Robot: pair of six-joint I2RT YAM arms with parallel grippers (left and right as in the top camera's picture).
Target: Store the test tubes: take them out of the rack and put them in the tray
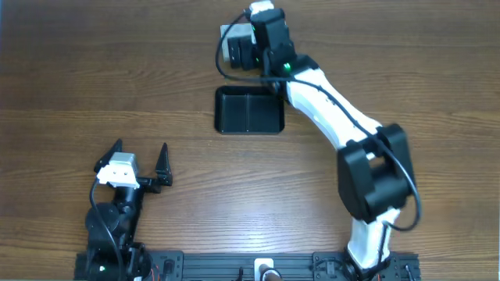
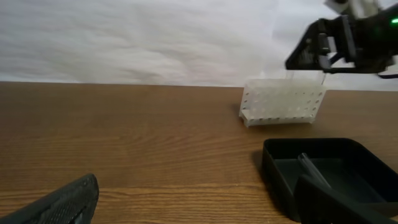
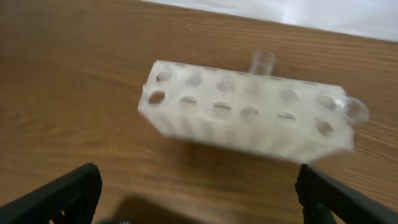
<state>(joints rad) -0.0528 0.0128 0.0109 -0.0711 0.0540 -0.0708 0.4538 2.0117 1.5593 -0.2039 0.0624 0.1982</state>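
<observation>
The white test tube rack [image 1: 233, 43] stands at the far side of the table, just beyond the black tray [image 1: 226, 117]. In the right wrist view the rack [image 3: 249, 121] holds two clear tubes, one at its back row [image 3: 263, 62] and one at its end [image 3: 355, 111]. My right gripper [image 3: 199, 202] hovers open above the rack, with nothing between its fingers. From the left wrist view, the right gripper [image 2: 333, 43] hangs over the rack [image 2: 283, 102], and the tray [image 2: 277, 168] is empty. My left gripper [image 1: 141, 150] rests open near its base.
Bare wooden table surrounds the tray and rack. A white wall [image 2: 137, 37] runs behind the table's far edge. The right arm [image 1: 336, 109] stretches diagonally past the tray's right side.
</observation>
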